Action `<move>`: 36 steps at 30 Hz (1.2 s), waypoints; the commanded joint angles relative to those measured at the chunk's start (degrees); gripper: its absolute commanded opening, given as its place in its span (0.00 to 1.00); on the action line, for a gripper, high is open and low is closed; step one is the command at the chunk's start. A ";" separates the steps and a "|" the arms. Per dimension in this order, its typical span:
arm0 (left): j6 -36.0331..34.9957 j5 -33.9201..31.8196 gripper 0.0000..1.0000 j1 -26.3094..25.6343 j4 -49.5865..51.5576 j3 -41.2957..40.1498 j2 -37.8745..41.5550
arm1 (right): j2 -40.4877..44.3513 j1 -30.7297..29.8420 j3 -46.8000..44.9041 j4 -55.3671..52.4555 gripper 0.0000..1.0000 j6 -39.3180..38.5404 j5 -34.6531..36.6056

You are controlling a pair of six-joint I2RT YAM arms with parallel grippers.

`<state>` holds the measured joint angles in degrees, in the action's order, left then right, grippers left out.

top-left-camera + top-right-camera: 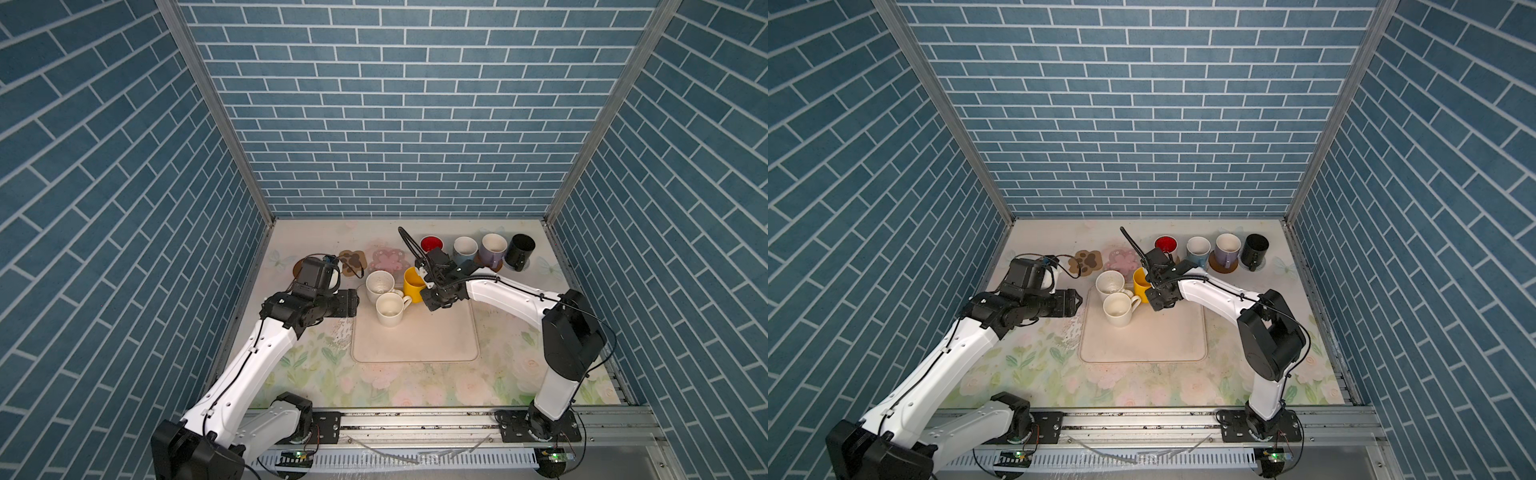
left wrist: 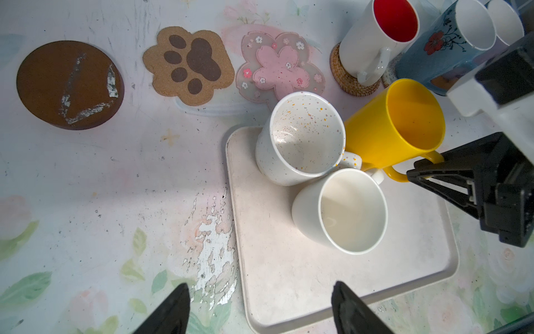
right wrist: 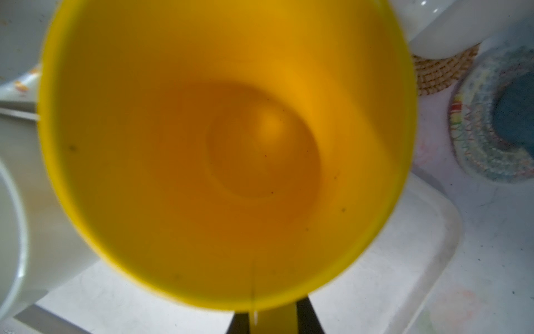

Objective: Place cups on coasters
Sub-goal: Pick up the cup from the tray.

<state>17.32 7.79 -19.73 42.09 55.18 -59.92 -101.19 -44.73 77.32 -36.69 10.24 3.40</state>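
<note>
The right end effector [image 2: 416,171] is pinched tight on the handle of the yellow mug [image 2: 396,124], which is at the far edge of the cream tray [image 2: 289,274], just beside the speckled cream mug [image 2: 300,138]; whether its base is clear of the tray I cannot tell. A plain cream mug [image 2: 344,208] stands on the tray close by. The left end effector [image 2: 261,297] hangs at the tray's left edge, jaws wide, gripping nothing. On the floral worktop [image 2: 86,188] the brown disc [image 2: 69,84] (its top scuffed white), tan paw coaster [image 2: 187,66] and pink flower coaster [image 2: 277,69] lie uncovered, while the red-lined mug [image 2: 372,43] stands on the rattan coaster [image 2: 344,78].
</note>
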 commanded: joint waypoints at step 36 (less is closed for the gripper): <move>-0.03 -3.01 0.99 0.47 0.40 -1.12 3.45 | 1.60 0.18 24.04 -8.27 0.00 -3.64 3.59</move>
<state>17.21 4.21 -19.73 42.35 54.92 -56.84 -98.04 -44.71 95.79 -45.21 8.91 5.67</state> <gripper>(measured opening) 0.993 0.175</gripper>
